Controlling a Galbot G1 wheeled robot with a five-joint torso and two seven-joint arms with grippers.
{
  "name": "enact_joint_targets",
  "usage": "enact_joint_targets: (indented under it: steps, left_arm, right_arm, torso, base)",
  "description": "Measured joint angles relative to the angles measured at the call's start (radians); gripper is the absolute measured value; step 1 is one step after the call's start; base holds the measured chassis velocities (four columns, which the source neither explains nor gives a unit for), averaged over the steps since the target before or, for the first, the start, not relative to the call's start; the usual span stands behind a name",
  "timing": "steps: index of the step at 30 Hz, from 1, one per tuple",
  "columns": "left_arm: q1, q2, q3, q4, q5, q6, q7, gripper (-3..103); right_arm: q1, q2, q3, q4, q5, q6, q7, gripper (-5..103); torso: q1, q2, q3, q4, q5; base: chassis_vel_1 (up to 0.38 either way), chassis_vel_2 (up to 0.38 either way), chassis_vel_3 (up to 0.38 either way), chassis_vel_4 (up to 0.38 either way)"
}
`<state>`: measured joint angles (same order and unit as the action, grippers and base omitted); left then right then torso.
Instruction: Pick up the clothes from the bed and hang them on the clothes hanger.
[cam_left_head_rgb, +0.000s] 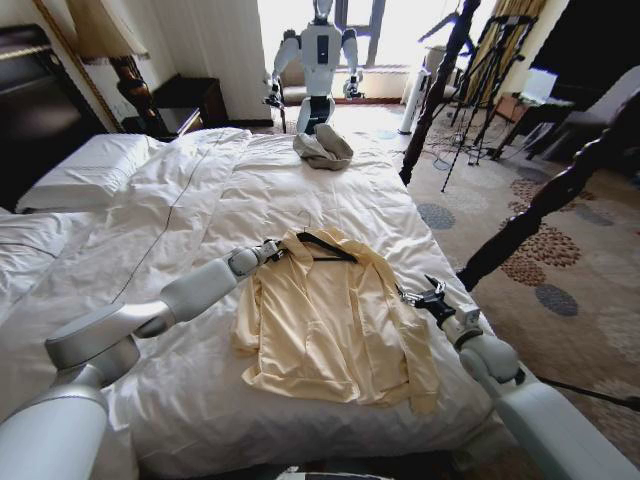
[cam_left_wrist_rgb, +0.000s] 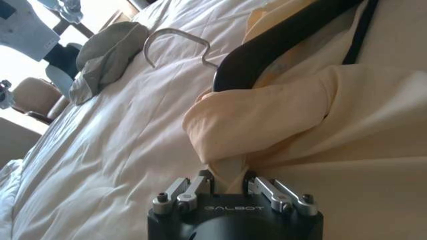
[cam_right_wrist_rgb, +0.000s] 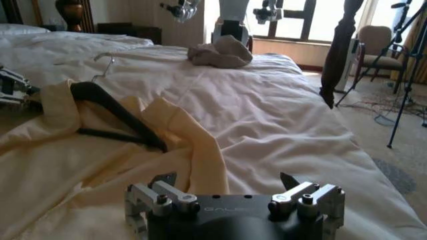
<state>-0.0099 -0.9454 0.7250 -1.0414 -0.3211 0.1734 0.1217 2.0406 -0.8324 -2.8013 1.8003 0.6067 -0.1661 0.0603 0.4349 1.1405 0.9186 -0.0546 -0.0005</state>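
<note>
Clothes (cam_left_head_rgb: 335, 320) lie flat on the bed (cam_left_head_rgb: 180, 210), long axis running from hem near the foot edge up to the collar, where the clothes hanger (cam_left_head_rgb: 322, 243) sits, hook pointing toward the grey bundle (cam_left_head_rgb: 323, 148). Left claw (cam_left_wrist_rgb: 230, 176) pinches the collar fabric; right claw (cam_right_wrist_rgb: 227, 181) hangs spread apart beside the top's other shoulder.

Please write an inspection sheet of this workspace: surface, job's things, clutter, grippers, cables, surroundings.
Surface: bed, white duvet, rumpled.
Job's things: cream top lies flat on the bed; black hanger sits inside its neck opening, hook on the duvet.
Clutter: grey-beige cloth bundle near the far edge.
Grippers: left gripper shut on the top's shoulder fabric; right gripper open, at the top's other shoulder.
Cables: some on the carpet under the tripods.
Surroundings: dark bedposts, another robot by the window.
</note>
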Motion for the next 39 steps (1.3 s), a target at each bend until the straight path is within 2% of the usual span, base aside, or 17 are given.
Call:
enact_joint_targets:
  steps: [3,7,12,14,16,18,19,20,22,24,25,26,28,30,34,37,39]
  left_arm:
    - [0.008,0.008,-0.001,-0.018,-0.012,0.004,-0.004,24]
    - [0.014,0.007,-0.005,-0.021,-0.017,0.004,-0.006,24]
    - [0.018,0.011,-0.011,-0.025,-0.024,0.004,-0.006,24]
    - [0.019,0.012,-0.012,-0.025,-0.026,0.004,-0.006,24]
    - [0.022,0.013,-0.015,-0.025,-0.028,0.004,-0.007,24]
    - [0.024,0.012,-0.016,-0.025,-0.03,0.004,-0.007,24]
    - [0.026,0.012,-0.018,-0.025,-0.033,0.004,-0.007,24]
    - [0.027,0.011,-0.019,-0.025,-0.034,0.004,-0.007,24]
    - [0.027,0.009,-0.02,-0.024,-0.035,0.003,-0.007,24]
    - [0.028,0.008,-0.021,-0.022,-0.035,0.003,-0.007,24]
    - [0.029,0.005,-0.023,-0.019,-0.035,0.002,-0.007,24]
    - [0.031,0.001,-0.023,-0.018,-0.036,0.001,-0.007,24]
    - [0.031,0.0,-0.024,-0.018,-0.036,0.001,-0.007,24]
    - [0.031,-0.002,-0.024,-0.017,-0.036,0.001,-0.007,24]
    - [0.031,-0.007,-0.024,-0.012,-0.038,-0.001,-0.007,24]
    - [0.03,-0.008,-0.024,-0.01,-0.039,-0.001,-0.007,24]
    - [0.03,-0.009,-0.024,-0.01,-0.041,-0.001,-0.007,24]
  right_arm:
    - [0.09,-0.028,-0.06,-0.054,0.065,-0.022,0.048,100]
    - [0.152,-0.051,-0.104,-0.095,0.117,-0.037,0.065,100]
    - [0.185,-0.066,-0.121,-0.129,0.139,-0.064,0.074,103]
    - [0.187,-0.067,-0.121,-0.131,0.144,-0.07,0.07,100]
    - [0.19,-0.067,-0.121,-0.135,0.16,-0.09,0.057,90]
    - [0.192,-0.066,-0.121,-0.139,0.159,-0.092,0.047,90]
    - [0.193,-0.066,-0.121,-0.143,0.155,-0.092,0.033,79]
    - [0.193,-0.065,-0.12,-0.144,0.153,-0.092,0.027,79]
    - [0.193,-0.062,-0.12,-0.146,0.141,-0.095,0.011,68]
    - [0.192,-0.061,-0.12,-0.149,0.131,-0.095,0.002,68]
    - [0.192,-0.06,-0.119,-0.156,0.114,-0.097,-0.01,57]
    - [0.192,-0.062,-0.119,-0.162,0.107,-0.102,-0.014,52]
    - [0.193,-0.064,-0.118,-0.166,0.106,-0.107,-0.014,47]
    - [0.194,-0.066,-0.118,-0.169,0.105,-0.111,-0.014,47]
    - [0.2,-0.069,-0.117,-0.179,0.108,-0.117,-0.019,25]
    - [0.203,-0.069,-0.117,-0.184,0.11,-0.114,-0.032,19]
    - [0.203,-0.07,-0.117,-0.187,0.107,-0.1,-0.045,9]
  torso:
    - [0.0,0.0,0.0,0.0004,-0.0001]
    - [0.0,0.0,0.0,0.0005,0.0001]
    - [0.0,0.0,0.0,0.0003,0.0]
    - [0.0,0.0,0.0,0.0002,0.0001]
    - [0.0,0.0,0.0,0.0001,0.0001]
    - [0.0,0.0,0.0,0.0001,0.0001]
    - [0.0,0.0,0.0,0.0002,0.0001]
    - [0.0,0.0,0.0,0.0003,0.0001]
    - [0.0,0.0,0.0,0.0004,0.0001]
    - [0.0,0.0,0.0,0.0004,0.0001]
    - [0.0,0.0,0.0,0.0004,0.0002]
    - [0.0,0.0,0.0,0.0004,0.0001]
    - [0.0,0.0,0.0,0.0004,0.0002]
    - [0.0,0.0,0.0,0.0004,0.0002]
    - [0.0,0.0,0.0,0.0004,0.0002]
    - [0.0,0.0,0.0,0.0004,0.0001]
    - [0.0,0.0,0.0,0.0004,0.0002]
  base:
    - [0.0,0.0,0.0,0.0]
    - [0.0,0.0,0.0,0.0]
    - [0.0,0.0,0.0,0.0]
    - [0.0,0.0,0.0,0.0]
    - [0.0,0.0,0.0,0.0]
    - [0.0,0.0,0.0,0.0]
    - [0.0,0.0,0.0,0.0]
    - [0.0,0.0,0.0,0.0]
    - [0.0,0.0,0.0,0.0]
    - [0.0,0.0,0.0,0.0]
    - [0.0,0.0,0.0,0.0]
    - [0.0,0.0,0.0,0.0]
    - [0.0,0.0,0.0,0.0]
    - [0.0,0.0,0.0,0.0]
    - [0.0,0.0,0.0,0.0]
    - [0.0,0.0,0.0,0.0]
    - [0.0,0.0,0.0,0.0]
